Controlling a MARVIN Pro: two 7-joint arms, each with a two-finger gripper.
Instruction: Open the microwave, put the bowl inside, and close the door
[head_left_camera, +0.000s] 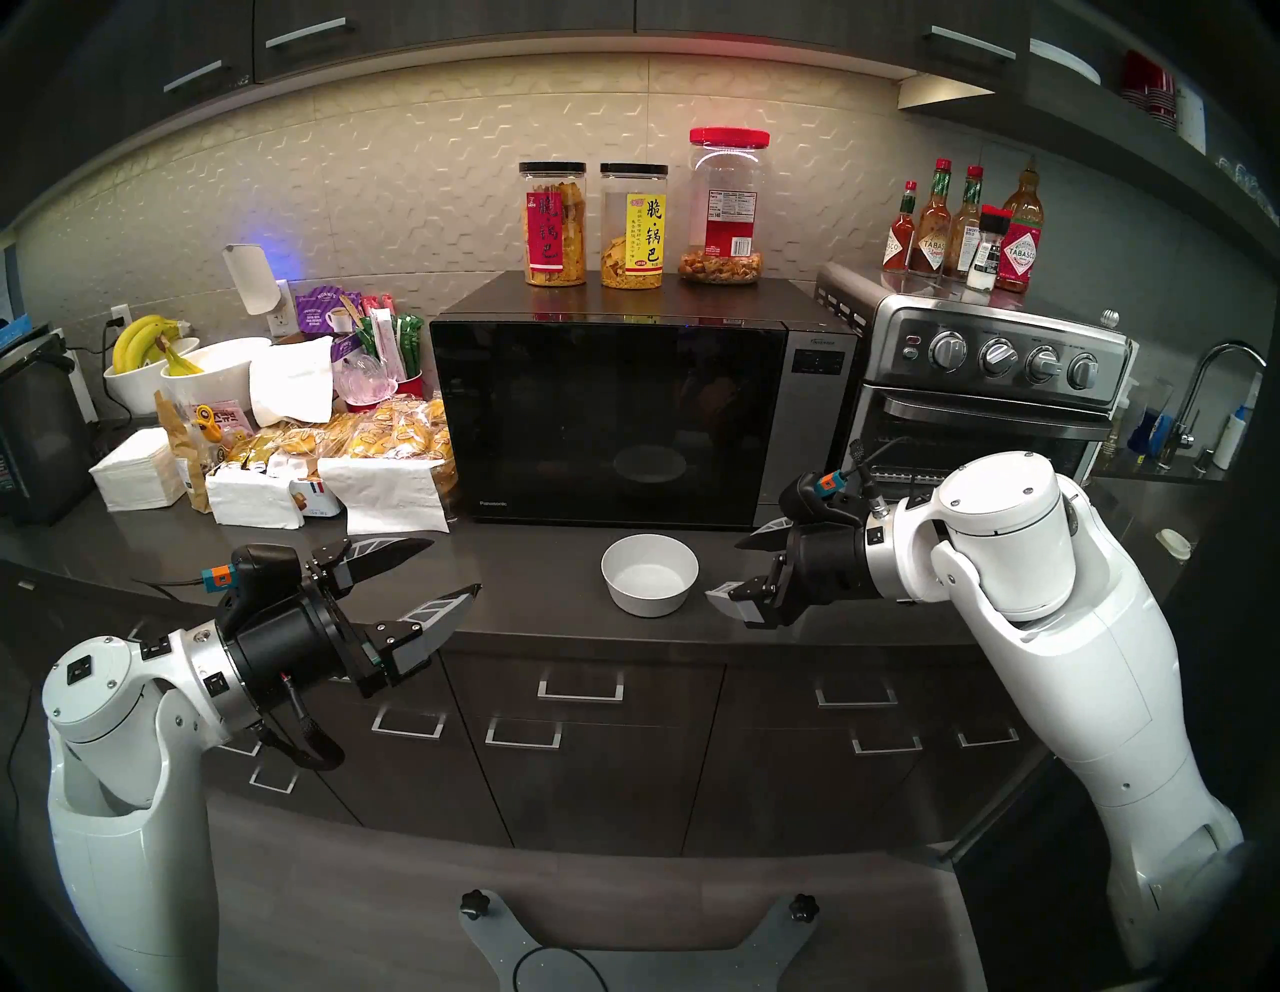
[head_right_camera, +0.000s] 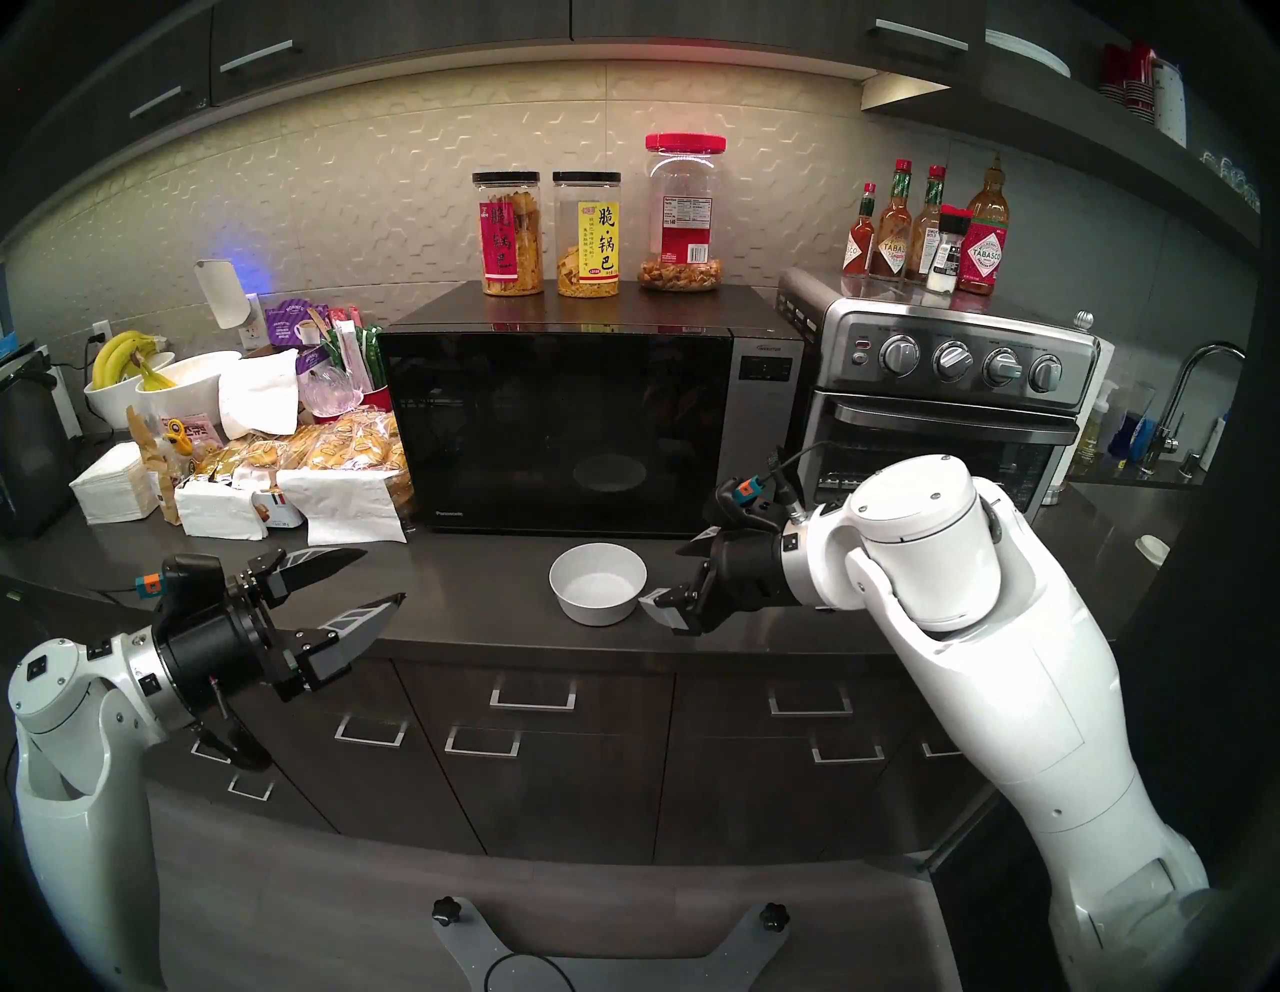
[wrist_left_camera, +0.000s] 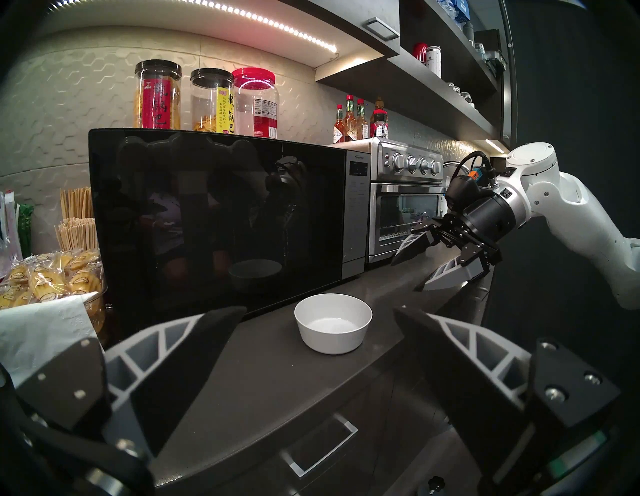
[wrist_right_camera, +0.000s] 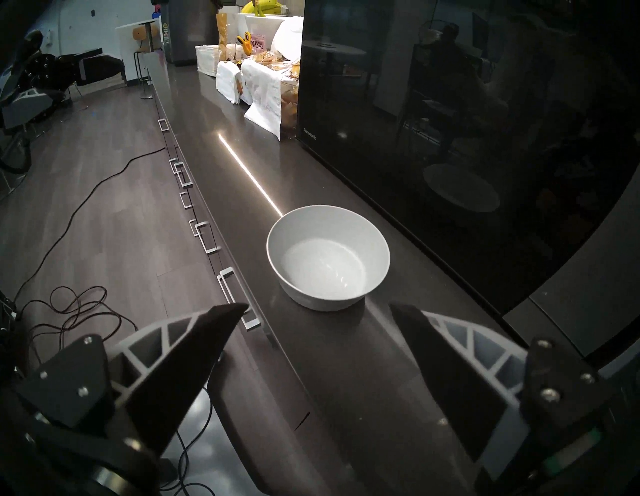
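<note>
The black Panasonic microwave (head_left_camera: 644, 415) stands at the back of the dark counter, and its glossy glass door (head_left_camera: 609, 422) is closed. In front of it, upright and empty, sits the small white bowl (head_left_camera: 650, 573) (head_right_camera: 598, 582) (wrist_left_camera: 333, 322) (wrist_right_camera: 328, 257). My right gripper (head_left_camera: 724, 564) (head_right_camera: 668, 571) hovers just right of the bowl, open and holding nothing, with its fingers pointing at the bowl. Over the counter's front edge, well left of the bowl, my left gripper (head_left_camera: 454, 568) (head_right_camera: 384, 578) is open and empty too.
Three snack jars (head_left_camera: 554, 225) stand on the microwave. A steel toaster oven (head_left_camera: 983, 402) with sauce bottles on top sits right of it. Left of the microwave are snack packets (head_left_camera: 388, 436), napkins (head_left_camera: 135, 478) and bowls of bananas (head_left_camera: 159, 360). Drawers (head_left_camera: 582, 686) run below the counter.
</note>
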